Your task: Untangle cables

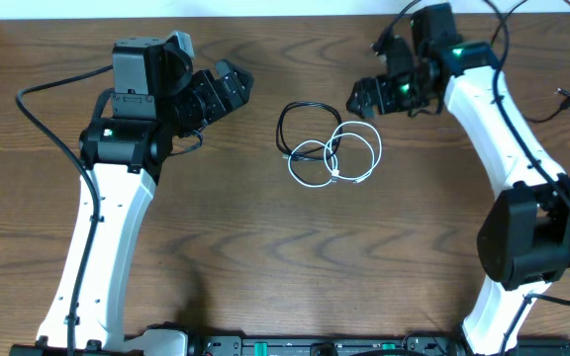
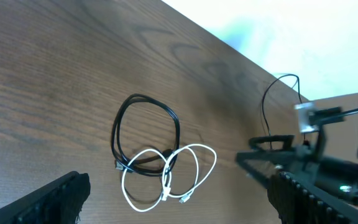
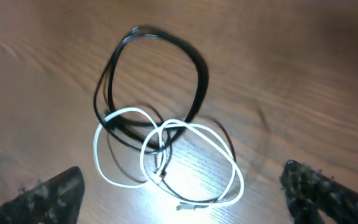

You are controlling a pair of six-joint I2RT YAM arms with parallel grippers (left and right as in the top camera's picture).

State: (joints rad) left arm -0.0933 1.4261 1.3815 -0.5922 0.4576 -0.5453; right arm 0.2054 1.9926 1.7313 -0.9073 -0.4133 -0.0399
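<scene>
A thin black cable [image 1: 300,121] coiled in a loop lies on the wooden table, overlapping a white cable [image 1: 352,155] coiled in two loops to its right. Both show in the left wrist view, black [image 2: 146,124] and white [image 2: 191,165], and in the right wrist view, black [image 3: 154,68] and white [image 3: 191,162]. My left gripper [image 1: 228,87] is open, left of the cables and above the table. My right gripper [image 1: 366,97] is open, just right of and above the coils. Neither touches a cable.
The wooden table [image 1: 265,247] spreads around the cables. A thick black arm wire [image 1: 38,109] loops at the left, and another cord with a plug [image 1: 565,97] lies at the far right edge. A white wall borders the table's far side.
</scene>
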